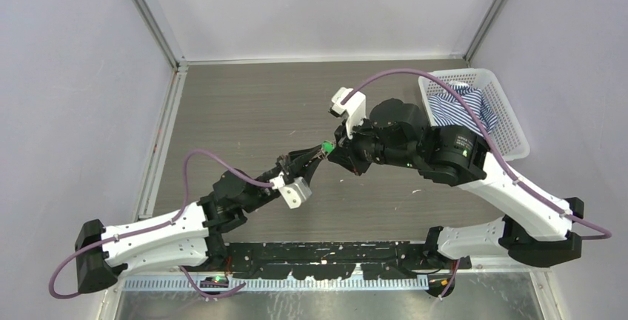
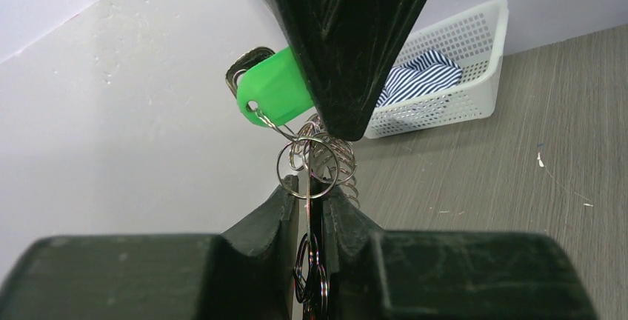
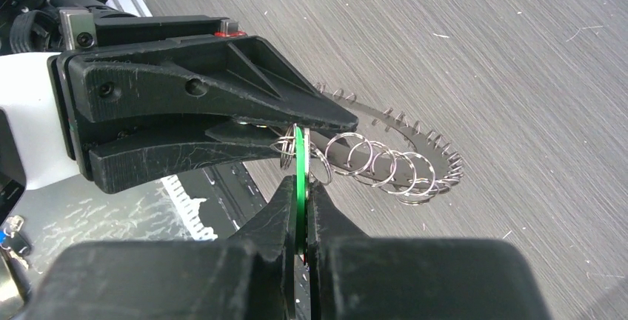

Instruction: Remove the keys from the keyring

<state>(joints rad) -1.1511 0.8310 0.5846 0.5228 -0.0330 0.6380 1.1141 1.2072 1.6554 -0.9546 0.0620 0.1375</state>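
Pinching the green key (image 2: 272, 92) by its flat head, the right gripper (image 3: 300, 187) is closed tight. The left gripper (image 2: 309, 198) clamps the keyring (image 2: 307, 168) at six o'clock, with the key at eleven, both aloft. The wire is probably light, springy and slippery, so grip key heads.

The green key head (image 3: 299, 150) in the right gripper's (image 3: 299, 184) matt black jaws is smooth plastic, the keyring (image 2: 280, 166) glossy metal.

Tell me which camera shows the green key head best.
Left wrist: the green key head faces that camera broadside, with its hole visible. The right wrist view sees only its thin edge, and the top view shows just a tiny green speck.
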